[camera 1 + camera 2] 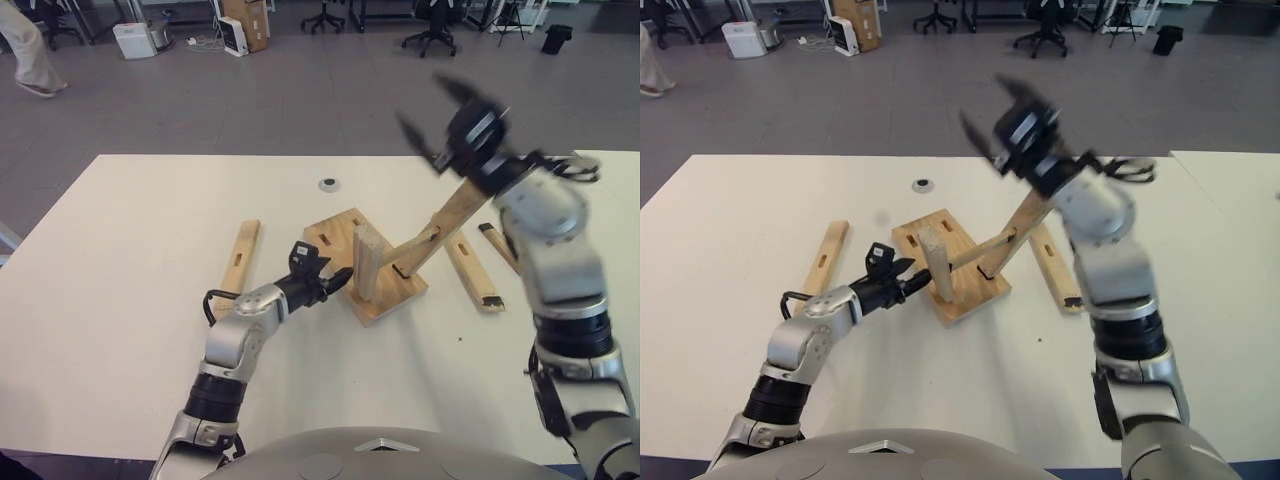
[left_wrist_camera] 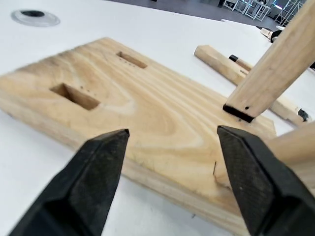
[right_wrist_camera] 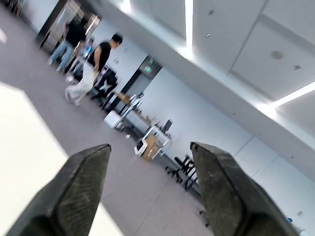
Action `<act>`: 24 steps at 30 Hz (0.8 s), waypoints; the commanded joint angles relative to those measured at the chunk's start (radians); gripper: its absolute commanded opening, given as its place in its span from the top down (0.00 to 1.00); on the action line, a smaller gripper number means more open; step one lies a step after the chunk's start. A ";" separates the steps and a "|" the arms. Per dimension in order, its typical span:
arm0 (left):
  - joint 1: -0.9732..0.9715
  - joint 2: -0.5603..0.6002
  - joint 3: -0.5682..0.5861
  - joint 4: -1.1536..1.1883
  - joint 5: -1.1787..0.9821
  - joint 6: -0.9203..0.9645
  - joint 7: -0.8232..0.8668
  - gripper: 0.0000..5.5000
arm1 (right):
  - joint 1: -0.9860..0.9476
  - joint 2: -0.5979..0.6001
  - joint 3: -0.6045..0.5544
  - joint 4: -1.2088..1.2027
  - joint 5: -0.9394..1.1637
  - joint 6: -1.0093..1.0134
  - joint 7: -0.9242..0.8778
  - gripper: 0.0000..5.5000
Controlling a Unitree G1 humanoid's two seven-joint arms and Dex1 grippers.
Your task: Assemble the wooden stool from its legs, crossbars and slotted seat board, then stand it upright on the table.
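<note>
**A:** Left eye view first. What is lying where?

**B:** A white table (image 1: 120,300), and flat near its middle the slotted seat board (image 1: 395,292). A long leg (image 1: 455,212) leans from the board up towards the right arm's wrist; I cannot tell whether it touches the arm. A shorter leg (image 1: 368,262) stands upright at the board's near corner, with a crossbar (image 1: 412,241) running between the two.

**A:** Any loose parts?

**B:** One loose leg (image 1: 240,258) lies flat to the left of the board, and two more pieces (image 1: 472,268) lie flat to its right.

**A:** And the grippers?

**B:** The left gripper (image 1: 338,282) sits low at the board's near-left edge with its fingers (image 2: 103,162) partly open and nothing between them (its wrist view looks straight across the board's slots). The right gripper (image 1: 432,112) is raised well above the table and points up at the room — jaws apart, empty.

**A:** Anything smaller?

**B:** A round grommet (image 1: 329,184) is set in the table beyond the board.
</note>
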 commanded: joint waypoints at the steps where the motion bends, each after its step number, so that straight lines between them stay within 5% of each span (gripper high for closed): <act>1: -0.115 0.157 0.176 -0.159 -0.143 -0.015 -0.151 0.40 | -0.116 -0.105 -0.292 0.094 0.307 0.299 0.044 0.45; 5: -0.139 0.251 0.279 -0.213 -0.299 -0.039 -0.307 0.40 | 0.075 -0.146 -0.437 0.153 0.533 0.547 0.126 0.45; 10: -0.117 0.217 0.226 -0.298 -0.426 -0.025 -0.342 0.40 | 0.164 -0.075 -0.486 0.213 0.718 0.691 0.102 0.45; 24: -0.164 0.008 -0.104 -0.029 -0.146 -0.296 -0.249 0.40 | 0.256 -0.015 -0.266 0.072 0.792 0.722 0.085 0.45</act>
